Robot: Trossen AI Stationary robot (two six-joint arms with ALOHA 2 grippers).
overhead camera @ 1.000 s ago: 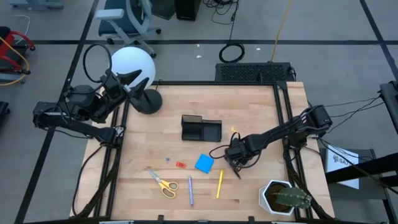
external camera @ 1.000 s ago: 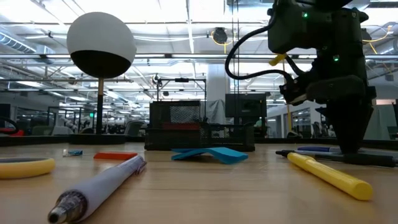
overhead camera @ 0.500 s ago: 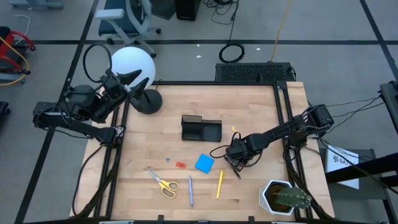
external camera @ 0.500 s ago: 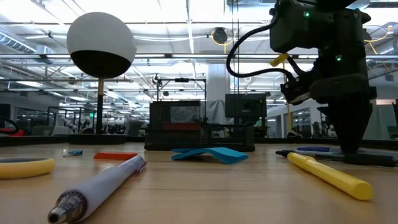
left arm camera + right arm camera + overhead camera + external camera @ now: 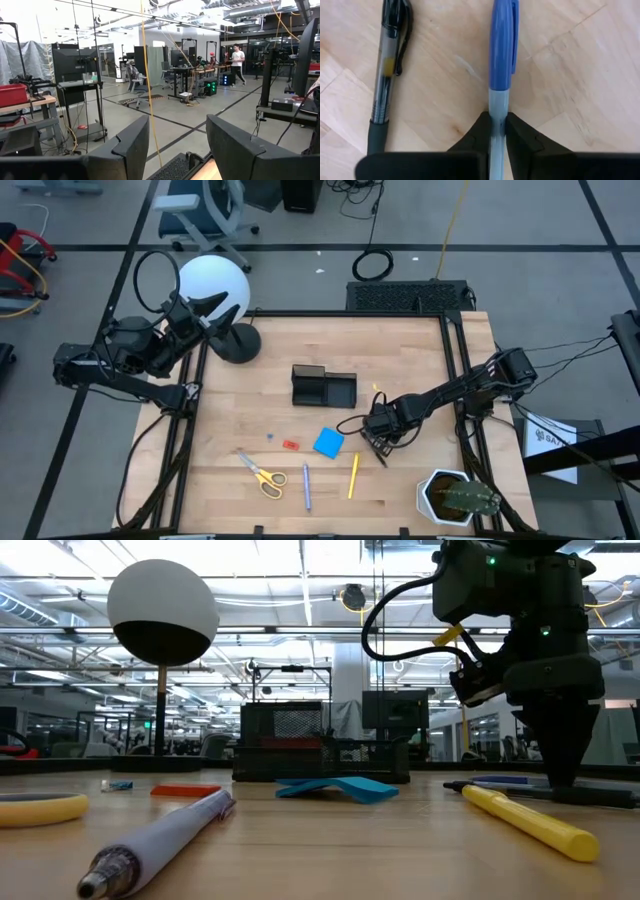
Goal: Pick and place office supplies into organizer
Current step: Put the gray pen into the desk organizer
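Observation:
My right gripper (image 5: pixel 378 438) points down at the table's right middle, shut on a blue-capped pen (image 5: pixel 503 45) with a grey barrel. A black pen (image 5: pixel 387 75) lies flat right beside it. The black organizer (image 5: pixel 323 387) stands at the table's centre. On the wood near it lie the blue pad (image 5: pixel 328 443), a red piece (image 5: pixel 290 445), a blue pin (image 5: pixel 269 436), yellow-handled scissors (image 5: pixel 262 474), a blue-and-silver pen (image 5: pixel 306 486) and a yellow pen (image 5: pixel 353 475). My left gripper (image 5: pixel 177 125) waits open off the table's far-left corner, by the lamp. My right gripper pinches the pen's grey barrel (image 5: pixel 498 107), just below the blue cap, between its two fingertips (image 5: pixel 477 130). The fingers come from above, pointing down, and close across the barrel. The pen lies flat on the table (image 5: pixel 560 75).
A round black lamp base (image 5: pixel 238 342) with a white globe (image 5: pixel 212 283) stands at the far-left corner. A white potted cactus (image 5: pixel 455 498) sits at the near-right corner. Bare wood lies along the far edge and toward the left side.

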